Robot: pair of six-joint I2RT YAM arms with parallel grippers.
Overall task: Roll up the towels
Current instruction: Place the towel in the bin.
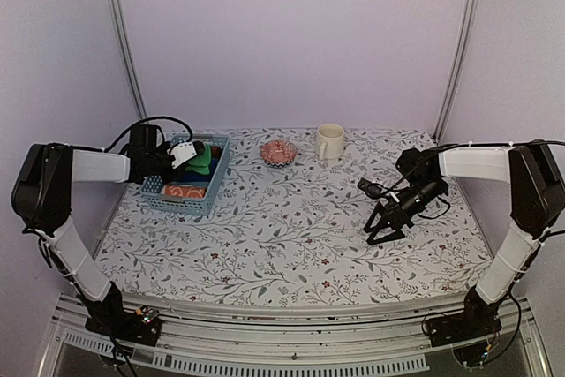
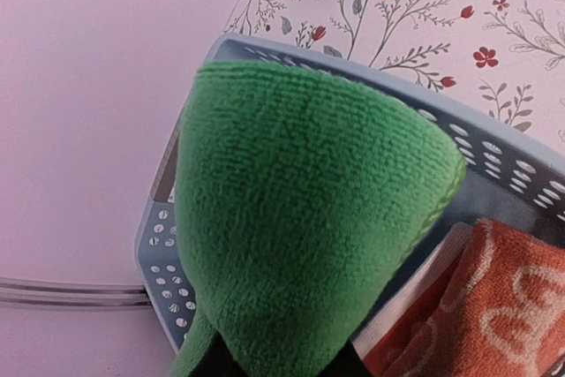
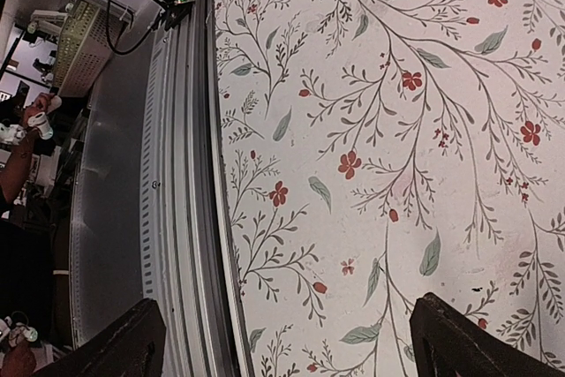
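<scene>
The flowered table carries a blue-grey basket at its far left. The left gripper is over it, fingers clenched on the green towel, which bunches above the basket's far end. The towel fans out from the pinch with its folded edge leading; its long axis seems to run rightwards. The right gripper hovers at the right, fingers spread, empty. This looks like the fetching step; next the towel is to be lowered and let go in the basket. An orange towel lies in the basket
</scene>
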